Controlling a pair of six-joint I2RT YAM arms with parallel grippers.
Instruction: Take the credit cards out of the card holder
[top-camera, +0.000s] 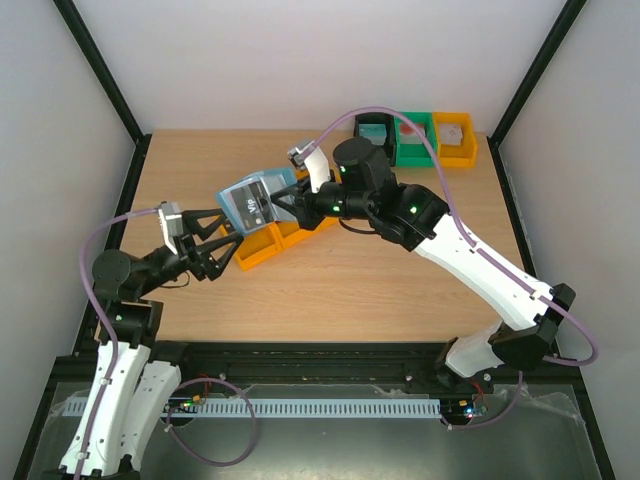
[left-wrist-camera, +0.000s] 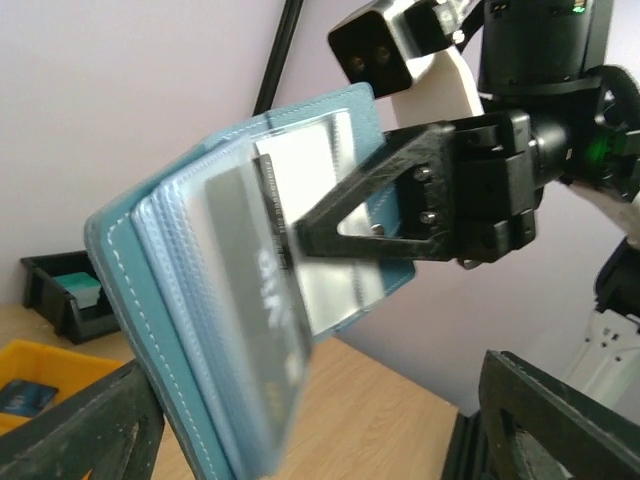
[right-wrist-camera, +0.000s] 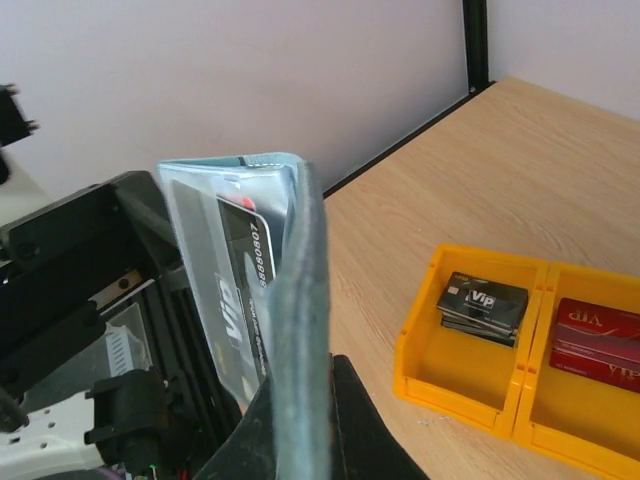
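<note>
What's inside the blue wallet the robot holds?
A grey card with VIP lettering, in a clear sleeve of the card holder. The sleeves behind it are covered, so other cards stay hidden.

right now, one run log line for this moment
right hand: shut on card holder, aloft | left hand: open by its lower edge | grey card: in sleeve | black cards, red cards: in yellow tray

Wooden table (top-camera: 350, 290), 2 orange trays (top-camera: 257, 255), black bin (top-camera: 375, 128), green bin (top-camera: 412, 142), yellow bin (top-camera: 454, 138) at back

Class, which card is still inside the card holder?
The grey card, sleeved in the card holder; the black cards and red cards lie in yellow bins.
</note>
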